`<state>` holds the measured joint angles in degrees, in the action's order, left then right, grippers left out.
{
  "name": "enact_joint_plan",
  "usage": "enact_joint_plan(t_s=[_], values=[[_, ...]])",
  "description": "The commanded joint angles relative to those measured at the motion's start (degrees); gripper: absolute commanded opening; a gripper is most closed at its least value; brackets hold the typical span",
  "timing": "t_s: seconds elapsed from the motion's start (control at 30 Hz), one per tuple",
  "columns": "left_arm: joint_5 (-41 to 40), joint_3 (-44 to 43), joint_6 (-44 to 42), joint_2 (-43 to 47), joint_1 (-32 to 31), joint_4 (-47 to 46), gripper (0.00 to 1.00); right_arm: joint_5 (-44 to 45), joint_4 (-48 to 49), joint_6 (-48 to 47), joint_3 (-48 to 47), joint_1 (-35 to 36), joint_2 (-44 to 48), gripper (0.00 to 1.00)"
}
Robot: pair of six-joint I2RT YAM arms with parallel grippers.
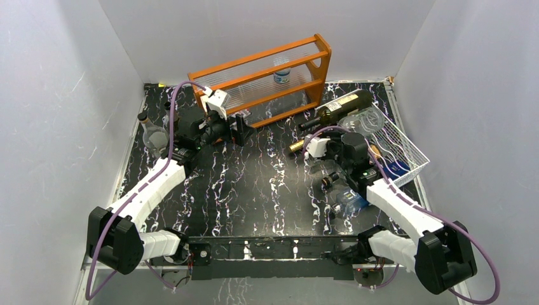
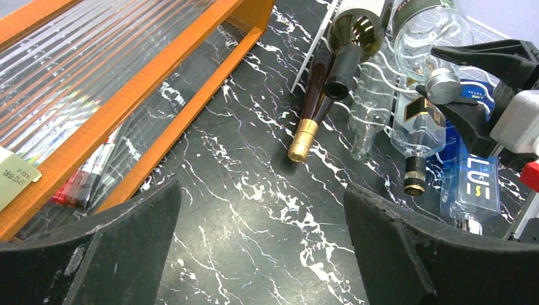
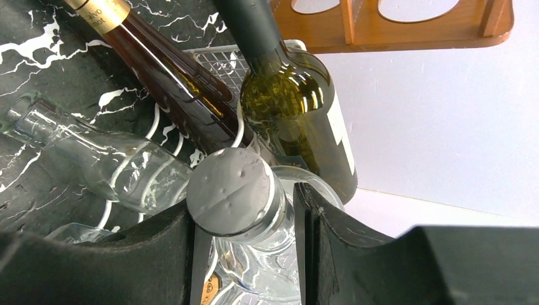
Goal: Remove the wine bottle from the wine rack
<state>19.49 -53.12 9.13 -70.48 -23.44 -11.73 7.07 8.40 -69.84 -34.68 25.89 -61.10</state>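
Appears to be at the grasp stage: straddles with the right gripper (image 2: 438,81) the neck of the grey-capped clear bottle (image 3: 234,185), taken here for the wine bottle, lying on the white wine rack (image 1: 407,149) at centre-right of the top view; jaws narrow and hard by the glass, no telling of a firm pinch. Holds nothing in the left gripper (image 2: 260,187), spread wide at the bottom of its own view. Next, probably: finish the squeeze under the cap, then lift neck-first clear of the wire sides.
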Motion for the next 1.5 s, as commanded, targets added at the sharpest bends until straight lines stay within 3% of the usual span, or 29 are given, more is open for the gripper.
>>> enact_joint_plan(t_s=[0.0, 0.37, 0.63, 1.03, 1.47], values=[[-0.27, -2.24, -1.02, 0.19, -0.29, -0.67, 0.98, 0.38, 3.64, 6.07, -0.27, 0.21, 3.57, 0.25], [-0.06, -2.61, -0.58, 0.16, -0.29, -0.27, 0.98, 6.49, -2.52, 21.68, -4.54, 0.19, 12.56, 0.15], [-0.06, -2.86, -0.45, -0.27, -0.29, 0.05, 0.98, 8.55, -8.18, 28.45, -10.74, 0.19, 14.18, 0.00], [0.50, -2.87, 0.15, -0.89, -0.29, -0.13, 0.98, 11.65, -11.27, 31.61, -16.27, 0.20, 18.06, 0.00], [0.85, -2.96, 0.67, -1.33, -0.29, -0.20, 0.98, 3.82, -28.03, 30.97, -25.68, 0.21, 18.63, 0.00]])
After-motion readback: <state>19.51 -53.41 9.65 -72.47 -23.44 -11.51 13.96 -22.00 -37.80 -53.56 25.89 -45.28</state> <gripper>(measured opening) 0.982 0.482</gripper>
